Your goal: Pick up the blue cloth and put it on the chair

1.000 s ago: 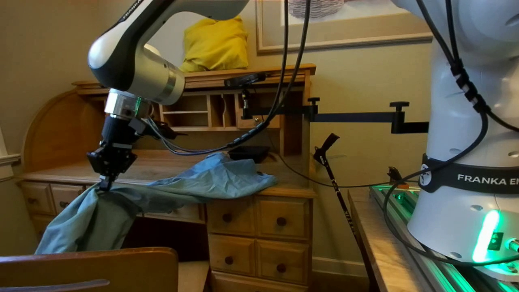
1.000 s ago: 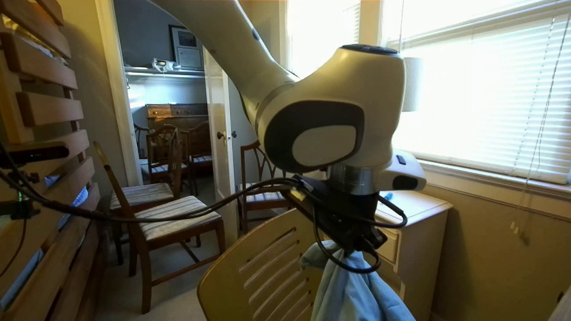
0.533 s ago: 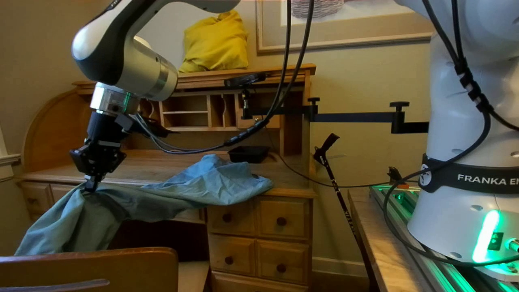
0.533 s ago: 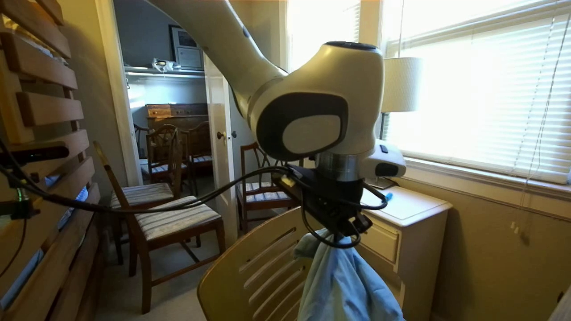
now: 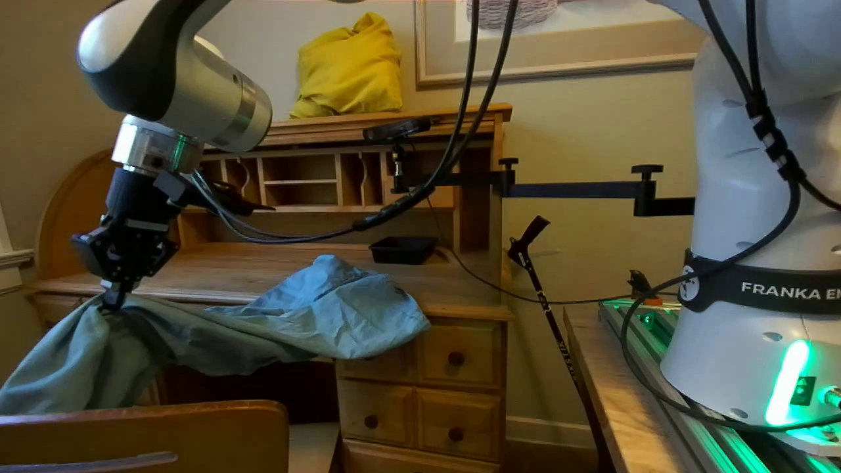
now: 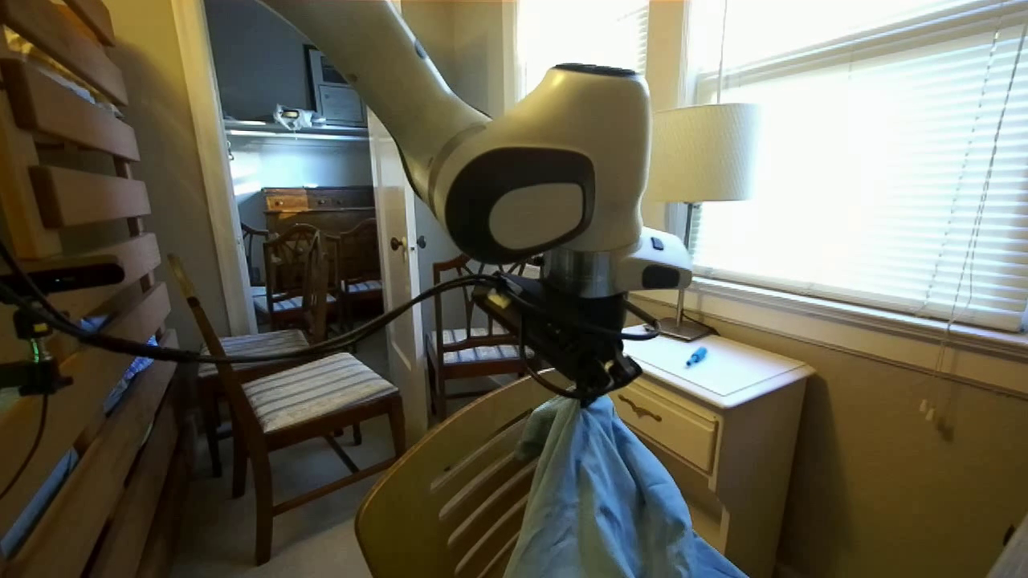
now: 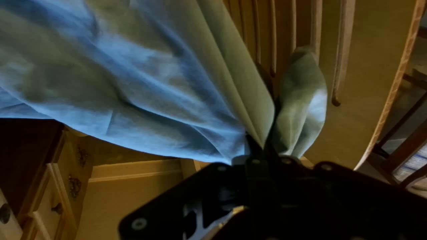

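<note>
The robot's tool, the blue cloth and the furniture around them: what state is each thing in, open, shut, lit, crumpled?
Tool: shut on the blue cloth
Blue cloth: rumpled, held at one spot
Slotted-back chair: upright, judging by its backrest
Desk: open
Desk drawers: shut where clearly visible
Cabinet drawer: shut
Door: open
Window blind: lowered
Lamp: upright; lit or not, cannot tell
Base light: glowing green
Yellow bundle: rumpled

You have, in an exterior view, a desk (image 5: 250, 266) with a yellow bundle (image 5: 349, 66) on its top and a black tray (image 5: 403, 251) on its writing surface, plus a picture (image 5: 578, 43) on the wall (image 5: 591, 138), and, in an exterior view, a lamp (image 6: 708, 152) and a small blue object (image 6: 696, 357) on a white cabinet (image 6: 755, 372).
</note>
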### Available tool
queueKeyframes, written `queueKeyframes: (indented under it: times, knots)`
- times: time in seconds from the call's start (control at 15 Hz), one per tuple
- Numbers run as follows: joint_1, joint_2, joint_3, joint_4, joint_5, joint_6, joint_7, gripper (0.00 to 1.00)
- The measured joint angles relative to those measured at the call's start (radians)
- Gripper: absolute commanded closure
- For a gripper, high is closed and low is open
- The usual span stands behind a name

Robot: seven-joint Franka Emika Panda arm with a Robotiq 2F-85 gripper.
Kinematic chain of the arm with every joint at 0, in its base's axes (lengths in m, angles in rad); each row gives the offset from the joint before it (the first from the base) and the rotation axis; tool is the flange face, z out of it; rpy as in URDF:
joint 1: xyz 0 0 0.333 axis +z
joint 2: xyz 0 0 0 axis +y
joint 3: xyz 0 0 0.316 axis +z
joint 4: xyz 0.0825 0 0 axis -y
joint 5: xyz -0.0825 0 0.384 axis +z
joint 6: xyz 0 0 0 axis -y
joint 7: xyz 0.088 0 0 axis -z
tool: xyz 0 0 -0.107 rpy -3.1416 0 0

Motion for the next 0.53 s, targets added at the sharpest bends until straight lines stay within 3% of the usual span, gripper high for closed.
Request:
queueKeyframes:
  times: [0.53]
  knots:
    - [0.035,-0.010,-0.034,-0.002,0.001,0.027,0.070,0.99]
